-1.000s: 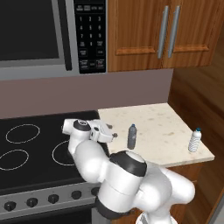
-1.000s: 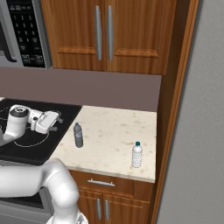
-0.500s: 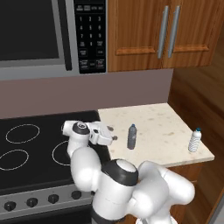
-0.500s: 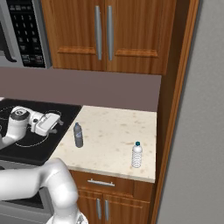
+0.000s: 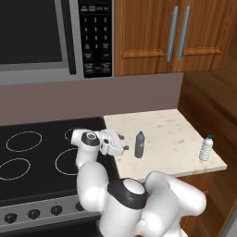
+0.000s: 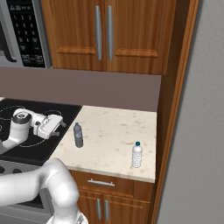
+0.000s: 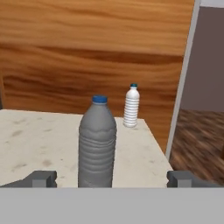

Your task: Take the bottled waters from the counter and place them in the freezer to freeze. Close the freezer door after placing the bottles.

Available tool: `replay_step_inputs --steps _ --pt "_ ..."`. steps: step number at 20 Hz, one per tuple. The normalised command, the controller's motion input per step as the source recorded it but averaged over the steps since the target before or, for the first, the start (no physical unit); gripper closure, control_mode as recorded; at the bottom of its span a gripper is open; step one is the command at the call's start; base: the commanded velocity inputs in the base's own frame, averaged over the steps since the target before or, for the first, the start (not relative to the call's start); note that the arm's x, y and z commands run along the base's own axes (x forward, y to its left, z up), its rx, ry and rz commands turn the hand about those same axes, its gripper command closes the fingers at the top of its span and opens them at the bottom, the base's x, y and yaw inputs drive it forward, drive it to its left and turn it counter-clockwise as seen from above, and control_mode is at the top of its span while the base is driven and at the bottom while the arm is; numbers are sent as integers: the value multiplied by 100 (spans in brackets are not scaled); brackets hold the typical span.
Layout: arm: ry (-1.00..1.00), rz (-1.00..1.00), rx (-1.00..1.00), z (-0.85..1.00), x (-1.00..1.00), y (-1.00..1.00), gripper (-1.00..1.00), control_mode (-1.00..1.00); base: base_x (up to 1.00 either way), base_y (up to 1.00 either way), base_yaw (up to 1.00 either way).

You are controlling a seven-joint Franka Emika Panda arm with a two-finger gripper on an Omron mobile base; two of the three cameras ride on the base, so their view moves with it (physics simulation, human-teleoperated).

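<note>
On the counter (image 5: 171,132), dark bottle (image 7: 97,142) between released claw (image 7: 111,178) tips, white bottle (image 7: 131,106) beyond

counter (image 5: 171,134): beige stone look, speckled, matt
near bottle (image 7: 97,144): grey translucent plastic, ribbed around the middle, smooth blue cap
far bottle (image 7: 131,106): paler, whitish plastic, ribbed, dark blue cap
upper cabinets (image 6: 109,35): brown wood, visible grain, slight sheen
cabinet handles (image 5: 178,27): brushed grey metal
stovetop (image 5: 37,157): black glass, glossy, white ring outlines
microwave (image 5: 51,39): grey metal frame, dark glossy door and keypad
wall behind counter (image 6: 113,89): flat matt brown-grey
arm (image 5: 134,203): smooth glossy white plastic, dark joints
</note>
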Motion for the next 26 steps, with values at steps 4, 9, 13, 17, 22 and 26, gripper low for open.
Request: replay_step_inputs --steps 4,9,13,17,22,26 --pt "-10 0 0 0 -16 -38 -100 -100 0 0 0" --pt "-1 0 0 0 0 -21 -100 -100 0 0 0" --pt "0 0 0 0 0 -15 -100 -100 0 0 0" --pt "0 0 0 0 1 -8 -100 -100 0 0 0" --pt "0 0 0 0 0 -15 -100 -100 0 0 0" --pt "0 0 0 0 0 -15 -100 -100 0 0 0"
